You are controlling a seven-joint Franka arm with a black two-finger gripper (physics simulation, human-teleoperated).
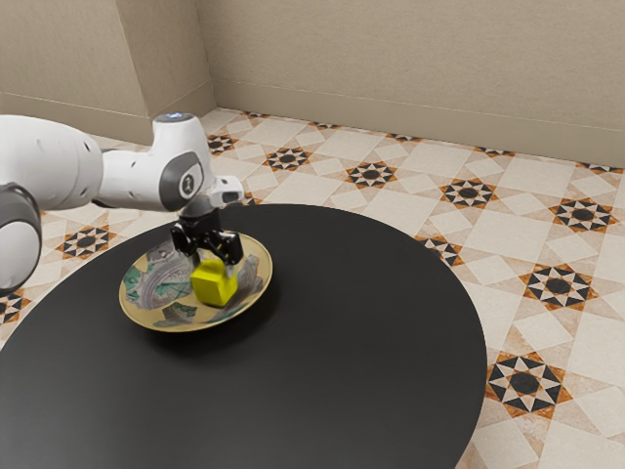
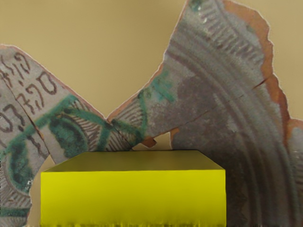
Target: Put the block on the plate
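Holding block in my pincer: fingers part-open, only as wide as the block, one on each side of it, both touching. Pincer points down over the plate, wrist above it.

Block is yellow, boxy, low between the fingertips. Exterior view puts it inside the plate's outline, toward the exterior view's right of the plate's middle. Can't tell if its underside touches the plate or sits just above it.

Wrist view: block is large and close under my hand, one bright yellow face plus a darker, narrower one. Plate surface lies behind it: tan ground, grey shard shapes, teal patches, dark script-like marks, hatching, reddish-brown broken edges.

Plate is round with a thin rim, on the black round table, near the table's edge on the side toward the wall. Dark shadow on the table beside the rim.

Arm is white with dark grey joints, comes in from the exterior view's left. Floor around the table: pale tiles, orange-and-black star motifs. Wall is plain beige.
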